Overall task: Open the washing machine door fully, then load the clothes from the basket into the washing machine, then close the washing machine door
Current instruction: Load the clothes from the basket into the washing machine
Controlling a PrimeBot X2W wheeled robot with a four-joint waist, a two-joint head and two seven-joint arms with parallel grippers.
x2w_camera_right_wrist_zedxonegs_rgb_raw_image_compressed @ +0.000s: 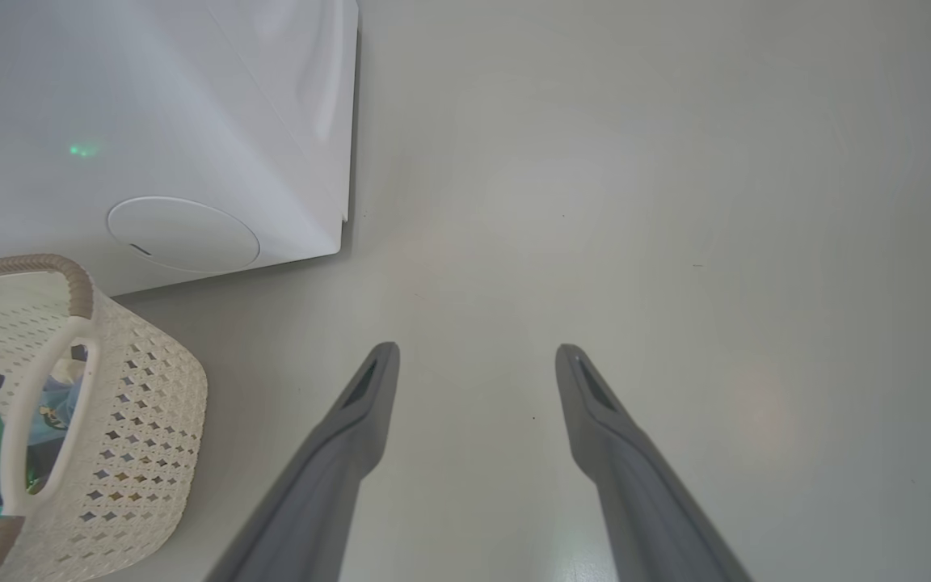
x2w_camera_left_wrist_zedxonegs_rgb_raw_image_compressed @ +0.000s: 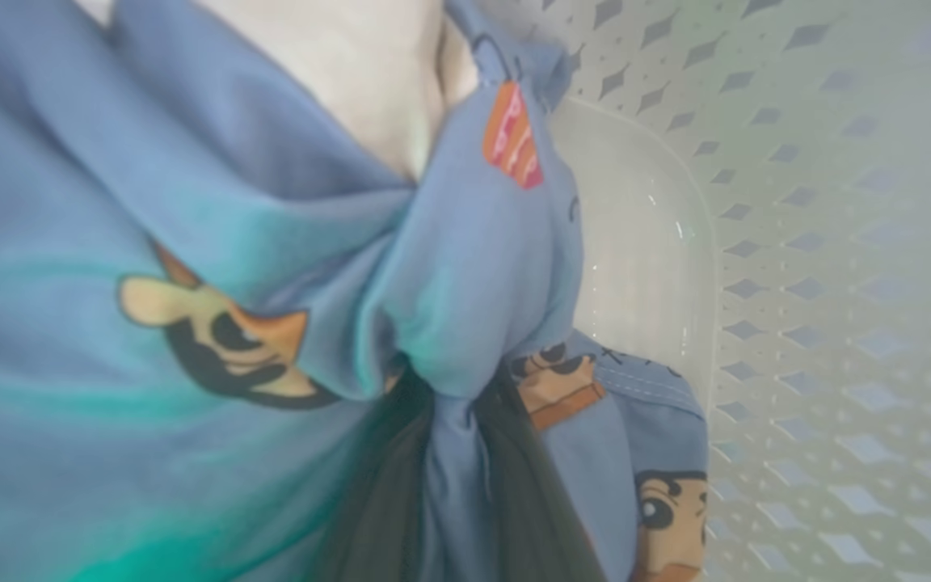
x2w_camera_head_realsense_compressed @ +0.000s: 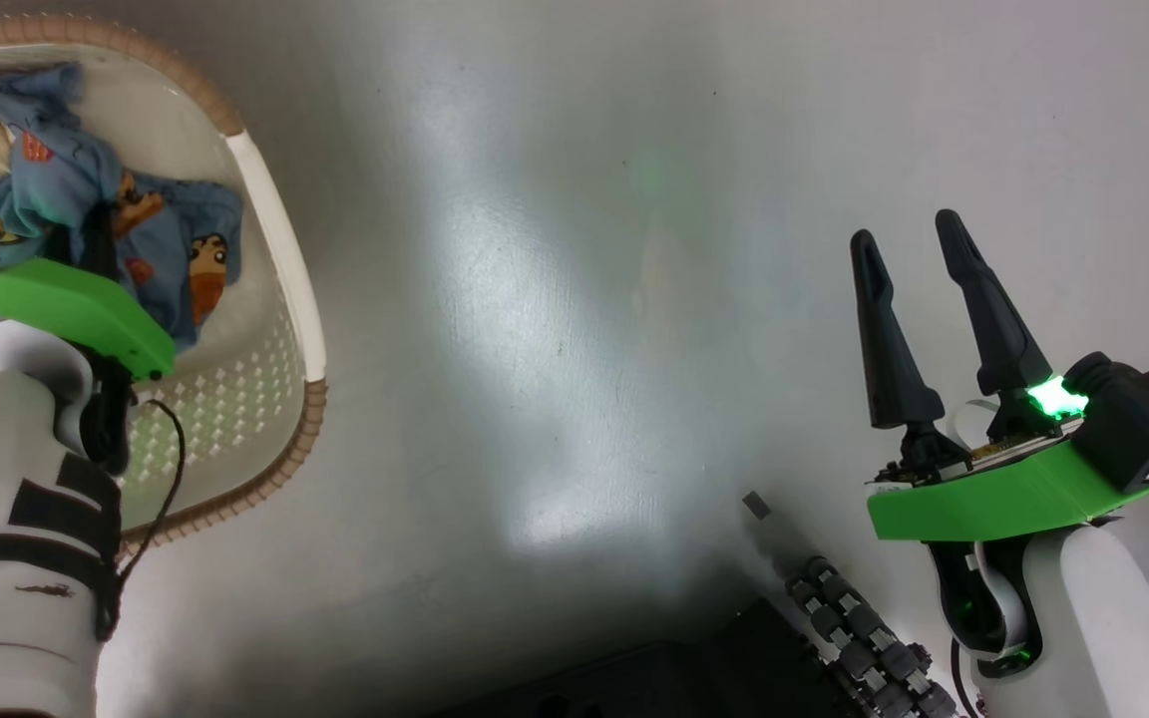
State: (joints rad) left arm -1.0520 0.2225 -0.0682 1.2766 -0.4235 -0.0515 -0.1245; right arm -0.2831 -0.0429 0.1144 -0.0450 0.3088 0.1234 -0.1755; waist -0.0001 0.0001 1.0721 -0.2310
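The left gripper (x2w_camera_left_wrist_zedxonegs_rgb_raw_image_compressed: 449,396) pinches a fold of the clothes (x2w_camera_head_realsense_compressed: 56,189) inside the basket (x2w_camera_head_realsense_compressed: 280,249), at 10 o'clock in the head view. The right gripper (x2w_camera_head_realsense_compressed: 906,231) is spread over the floor (x2w_camera_head_realsense_compressed: 555,349) at 3 o'clock. The washing machine (x2w_camera_right_wrist_zedxonegs_rgb_raw_image_compressed: 150,113) stands just beside the basket.

Hard to trace the left pincer (x2w_camera_left_wrist_zedxonegs_rgb_raw_image_compressed: 457,404) in its own wrist view: blurred, dark, half buried in a bunched fold of the clothes (x2w_camera_left_wrist_zedxonegs_rgb_raw_image_compressed: 465,283). From the head, partly visible beyond the green wrist cover (x2w_camera_head_realsense_compressed: 66,309). Only part of the basket (x2w_camera_head_realsense_compressed: 280,259) there, cropped by top and left edges. Likewise cropped in the right wrist view, the washing machine (x2w_camera_right_wrist_zedxonegs_rgb_raw_image_compressed: 150,97).
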